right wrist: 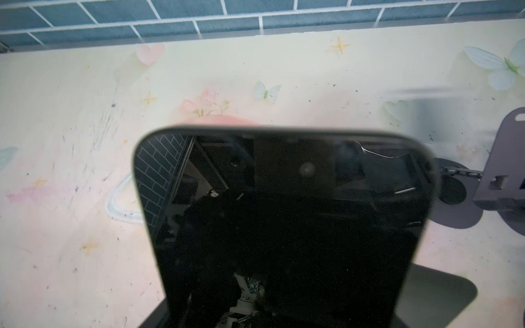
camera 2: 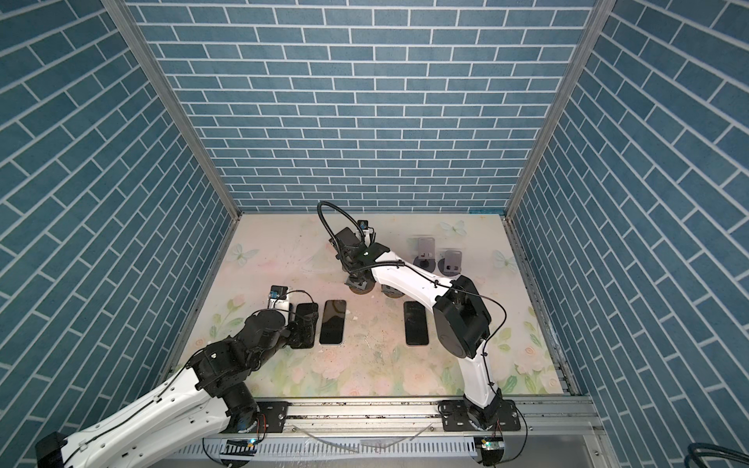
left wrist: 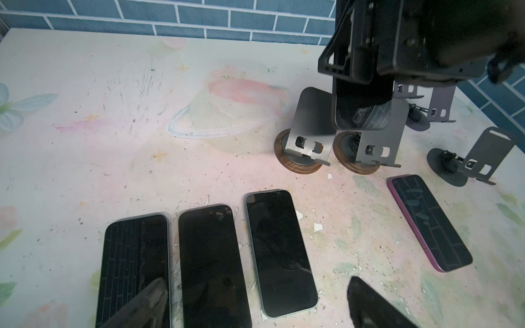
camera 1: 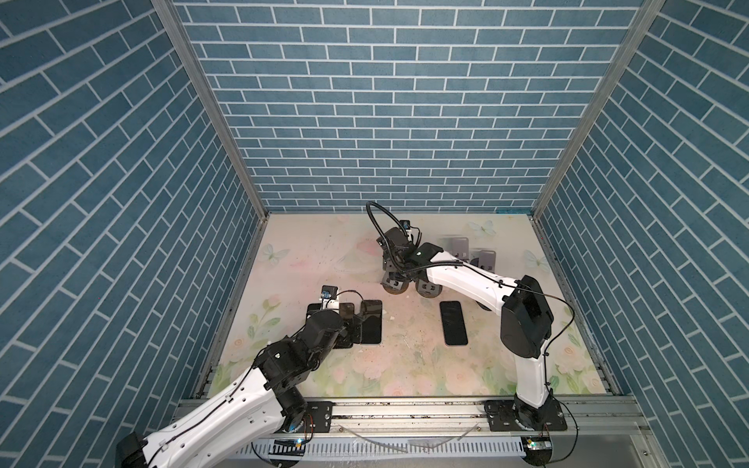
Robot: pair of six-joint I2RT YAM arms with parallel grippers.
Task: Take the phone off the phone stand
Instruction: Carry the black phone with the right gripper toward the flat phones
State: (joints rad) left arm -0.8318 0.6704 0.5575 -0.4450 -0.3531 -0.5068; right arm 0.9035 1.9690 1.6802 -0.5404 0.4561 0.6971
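Black glass lies nearest us: three flat phones (left wrist: 210,264) in a row on the floral table (left wrist: 85,113), screens up, long axes running from near to far. Above them hangs the left gripper (left wrist: 257,279), its fingers (left wrist: 369,306) spread wide. A fourth, the purple phone (camera 1: 453,323), lies flat off to their right in both top views, aligned the same way. Beyond, we count four stands: two wood-ringed phone stands (left wrist: 377,142) side by side and, farther back and right, two grey stands (left wrist: 477,153) on plain dark discs. Over the wood-ringed pair the right gripper (left wrist: 362,79) pinches the phone (left wrist: 360,110), the fifth, by its sides around the middle. Its long axis stands close to upright, lower edge pointing down and held above the stands' lips, dark screen facing the near side; which of the two stands sits beneath it we cannot tell.
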